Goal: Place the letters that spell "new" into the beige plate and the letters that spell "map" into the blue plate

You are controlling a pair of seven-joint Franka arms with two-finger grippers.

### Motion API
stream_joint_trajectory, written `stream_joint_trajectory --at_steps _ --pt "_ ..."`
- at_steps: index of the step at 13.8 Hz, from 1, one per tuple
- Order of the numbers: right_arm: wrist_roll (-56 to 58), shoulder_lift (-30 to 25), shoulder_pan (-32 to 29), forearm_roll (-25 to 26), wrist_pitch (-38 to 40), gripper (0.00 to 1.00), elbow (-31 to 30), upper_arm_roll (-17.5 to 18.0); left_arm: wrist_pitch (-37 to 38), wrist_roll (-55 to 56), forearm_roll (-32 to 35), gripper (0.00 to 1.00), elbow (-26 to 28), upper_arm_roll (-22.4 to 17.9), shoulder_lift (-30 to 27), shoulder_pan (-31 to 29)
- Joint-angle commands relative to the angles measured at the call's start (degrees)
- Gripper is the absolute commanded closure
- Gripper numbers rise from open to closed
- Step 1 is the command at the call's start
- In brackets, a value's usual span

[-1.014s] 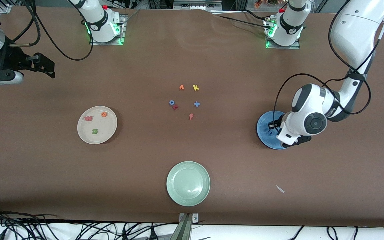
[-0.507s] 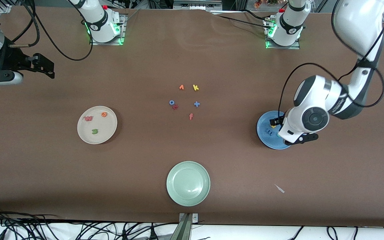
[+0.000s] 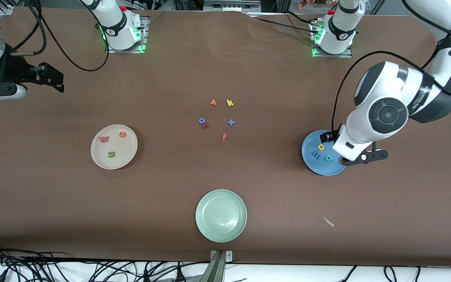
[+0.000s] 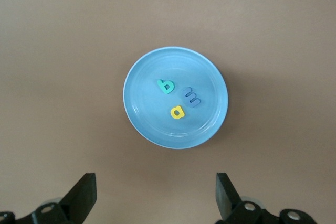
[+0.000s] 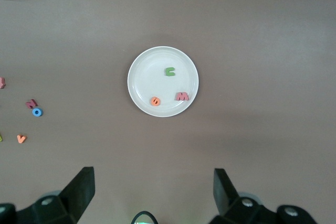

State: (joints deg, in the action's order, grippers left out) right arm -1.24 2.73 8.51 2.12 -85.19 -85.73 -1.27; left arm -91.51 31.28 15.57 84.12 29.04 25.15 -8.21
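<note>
Brown tabletop [image 3: 249,58] runs wide under both my arms, and the sorting looks finished to me; the blue plate [image 3: 311,162] at the left arm's end carries the yellow a [image 3: 321,147], the blue m [image 3: 316,156] and the teal b [image 3: 329,158], lying apart from each other so each reads clearly; my left tool [image 4: 155,195] hangs released over that plate, holding nothing. The beige plate [image 3: 100,160] toward the right arm's end holds the red-pink w [image 3: 103,139], the orange e [image 3: 122,134] and the green n [image 3: 111,154]; my right tool [image 5: 152,192] waits up high, jaws spread and empty. Spare letters, among them the yellow k [image 3: 230,103] and the blue o [image 3: 201,120], sit mid-table because neither word needs them; the pale green plate [image 3: 220,231], nearest the camera, is empty.
</note>
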Motion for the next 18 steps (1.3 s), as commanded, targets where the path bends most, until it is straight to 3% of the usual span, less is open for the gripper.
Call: stream_joint_trajectory --at_steps 1,6,11,13,18 --pt "-0.4 0.8 0.1 0.5 0.4 0.0 1.6 0.0 4.7 -7.6 -1.6 0.0 -7.1 0.4 0.7 -0.4" --pt "-0.4 0.7 0.1 0.5 0.4 0.0 1.6 -0.1 5.0 -18.8 -2.5 0.0 -7.9 -0.8 -3.0 -1.2" --pt "-0.4 0.7 0.1 0.5 0.4 0.0 1.6 -0.1 4.8 -34.2 -12.8 0.0 -4.1 -18.0 -14.1 5.4" --pt "-0.3 0.8 -0.2 0.5 0.1 0.0 1.6 -0.1 3.4 -36.0 -13.1 0.0 -0.5 -23.9 -17.5 9.2" --pt "-0.4 0.8 -0.2 0.5 -0.2 0.0 1.7 -0.1 -8.5 -35.3 -12.7 0.0 10.8 -26.2 -25.3 11.4"
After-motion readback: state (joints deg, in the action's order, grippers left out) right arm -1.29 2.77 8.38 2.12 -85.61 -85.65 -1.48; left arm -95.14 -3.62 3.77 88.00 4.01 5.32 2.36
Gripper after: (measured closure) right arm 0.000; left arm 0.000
